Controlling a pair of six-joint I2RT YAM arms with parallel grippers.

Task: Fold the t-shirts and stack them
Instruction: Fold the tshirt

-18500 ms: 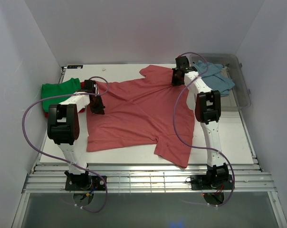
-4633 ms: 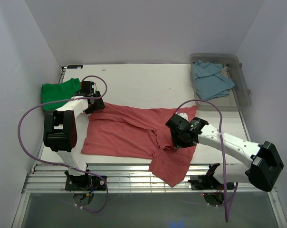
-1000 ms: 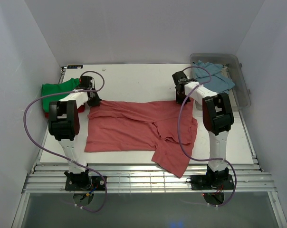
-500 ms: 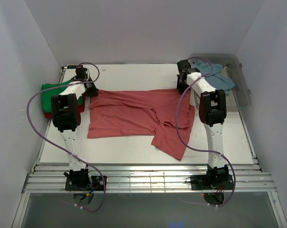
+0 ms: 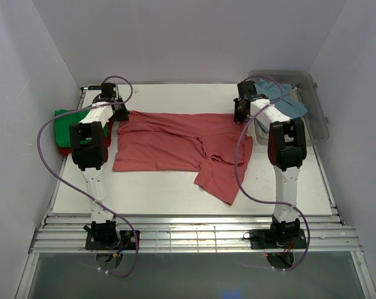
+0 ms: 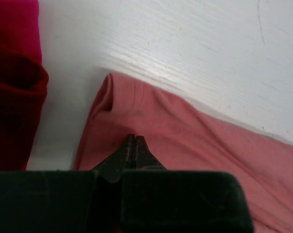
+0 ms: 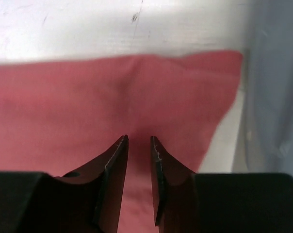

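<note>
The salmon-pink t-shirt [image 5: 175,140] lies folded lengthwise across the table, with one sleeve trailing toward the near side. My left gripper [image 5: 118,114] is at its far left corner, jaws shut on the pink cloth [image 6: 135,138]. My right gripper [image 5: 239,115] is at its far right corner; its fingers [image 7: 118,145] stand a narrow gap apart over the pink cloth [image 7: 64,97]. The green t-shirt [image 5: 66,121] lies folded on the red t-shirt [image 5: 63,149] at the far left. The red t-shirt also shows in the left wrist view [image 6: 13,73]. The light blue t-shirt [image 5: 281,99] lies crumpled in the bin.
The clear plastic bin [image 5: 319,118] stands at the far right, close to my right gripper, and shows as a blurred wall in the right wrist view [image 7: 272,97]. White walls enclose the table on three sides. Bare table lies on the near side of the pink shirt.
Both grippers have moved toward the far edge and dragged the pink shirt with them. The shirt now lies straighter and farther from the arm bases.
</note>
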